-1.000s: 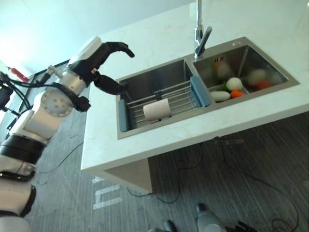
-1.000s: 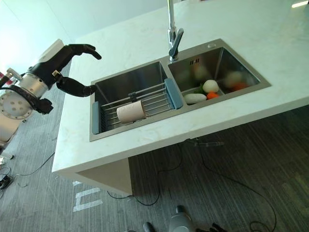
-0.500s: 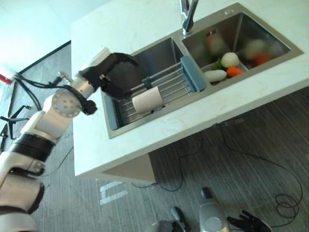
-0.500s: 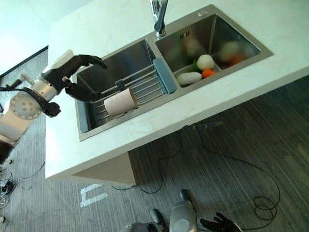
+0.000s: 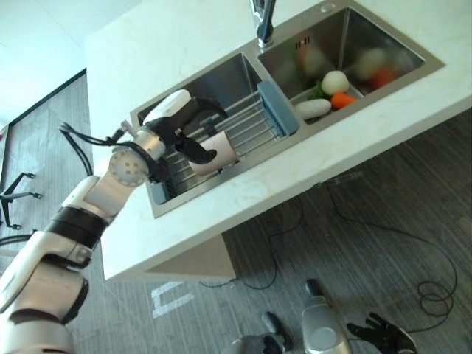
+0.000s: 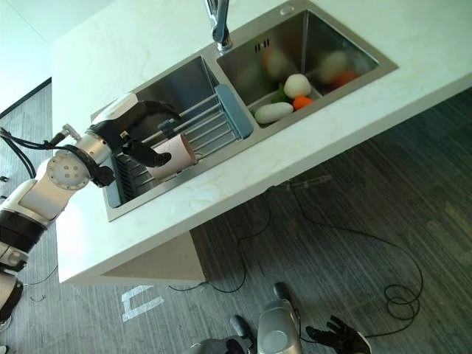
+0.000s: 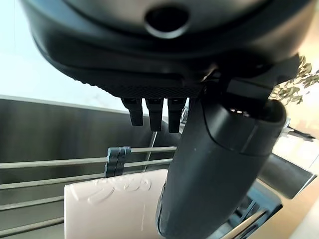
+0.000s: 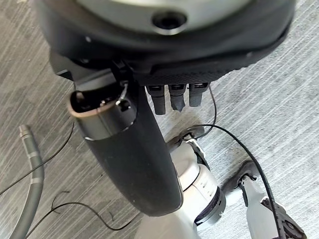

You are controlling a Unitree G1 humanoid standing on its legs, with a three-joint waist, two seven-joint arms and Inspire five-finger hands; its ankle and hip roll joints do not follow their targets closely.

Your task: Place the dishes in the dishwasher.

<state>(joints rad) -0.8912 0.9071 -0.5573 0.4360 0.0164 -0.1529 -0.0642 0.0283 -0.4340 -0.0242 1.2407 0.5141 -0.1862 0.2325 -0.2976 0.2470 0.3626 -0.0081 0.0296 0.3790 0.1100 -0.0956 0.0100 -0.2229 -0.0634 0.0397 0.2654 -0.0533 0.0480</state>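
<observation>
The robot's left hand point(image 5: 193, 133) is closing in on a pale pink cup point(image 5: 217, 153) lying on its side on the wire rack point(image 5: 251, 125) across the left basin of the sink point(image 5: 221, 77). A second ago the hand was hovering open above the counter point(image 5: 169, 37); now its curled fingers are arching over the cup and its thumb is over its near side — apparently touching, though a firm grip is not yet evident. The pick-up is just starting. The right hand point(image 5: 383, 333) is hanging low, fingers spread, holding nothing.

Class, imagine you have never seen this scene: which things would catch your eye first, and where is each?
The left hand arches over a pale cup lying on its side on the wire rack across the sink's left basin. In the right basin lie vegetables, one bright orange.
</observation>
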